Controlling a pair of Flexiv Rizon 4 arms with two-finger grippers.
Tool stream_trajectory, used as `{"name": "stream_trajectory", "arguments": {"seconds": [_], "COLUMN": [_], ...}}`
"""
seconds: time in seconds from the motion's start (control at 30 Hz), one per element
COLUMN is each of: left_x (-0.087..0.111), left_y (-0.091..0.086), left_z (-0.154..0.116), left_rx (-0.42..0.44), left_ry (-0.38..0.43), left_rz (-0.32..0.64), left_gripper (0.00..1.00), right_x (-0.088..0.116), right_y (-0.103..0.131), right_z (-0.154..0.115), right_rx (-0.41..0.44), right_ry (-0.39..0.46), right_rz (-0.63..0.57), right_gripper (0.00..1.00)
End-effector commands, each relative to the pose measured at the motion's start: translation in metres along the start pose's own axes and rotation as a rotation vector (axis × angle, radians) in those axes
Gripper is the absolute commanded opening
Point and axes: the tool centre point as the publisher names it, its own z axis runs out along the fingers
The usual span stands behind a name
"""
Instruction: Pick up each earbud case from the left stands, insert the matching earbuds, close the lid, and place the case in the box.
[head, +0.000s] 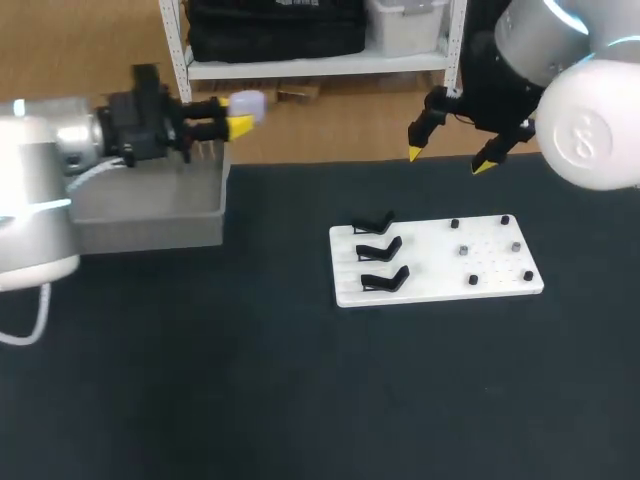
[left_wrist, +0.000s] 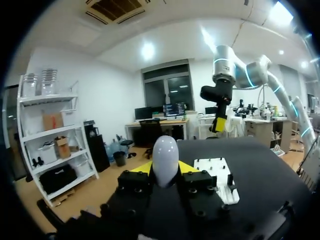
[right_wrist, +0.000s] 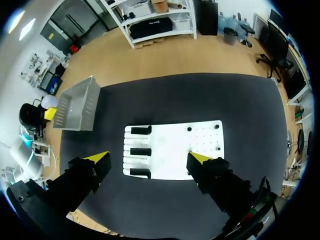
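Two arms are up over the dark table (head: 300, 400), and the interest is all on the left. The grey box (head: 150, 215) sits at the table's far left. Mid-table lies the white board (head: 430, 265), its three black stands (head: 380, 250) empty and small dark bits dotted on its other half; I can't tell what they are. The right gripper (head: 448, 160) hangs wide open with nothing in it, high over the board's far edge. The left gripper (head: 238, 115) is clamped on the earbud case (head: 248, 103), in the air by the box's far right corner. The case is a smooth, pale lavender, rounded pebble with its lid closed. I judge it light, rigid and slippery, so grip across its flat sides, low on the body, firm but gentle.
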Motion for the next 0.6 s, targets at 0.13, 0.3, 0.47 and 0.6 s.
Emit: {"name": "stream_trajectory", "arguments": {"seconds": [0.13, 0.3, 0.47, 0.6], "left_x": [0.026, 0.062, 0.097, 0.122], "left_y": [0.031, 0.052, 0.058, 0.06], "left_z": [-0.082, -0.101, -0.099, -0.093], "left_rx": [-0.059, -0.096, -0.077, -0.072], "left_ry": [-0.004, 0.02, 0.078, 0.127], "left_rz": [-0.015, -0.081, -0.125, -0.173], "left_gripper": [0.0, 0.0, 0.0, 0.0], "right_x": [0.002, 0.002, 0.002, 0.002], "right_y": [-0.001, -0.001, -0.001, -0.001], "right_z": [-0.001, -0.001, -0.001, -0.001], "right_rx": [0.001, 0.001, 0.001, 0.001], "right_ry": [-0.008, -0.008, -0.008, -0.008], "right_rz": [0.001, 0.001, 0.001, 0.001], "right_gripper": [1.0, 1.0, 1.0, 1.0]}}
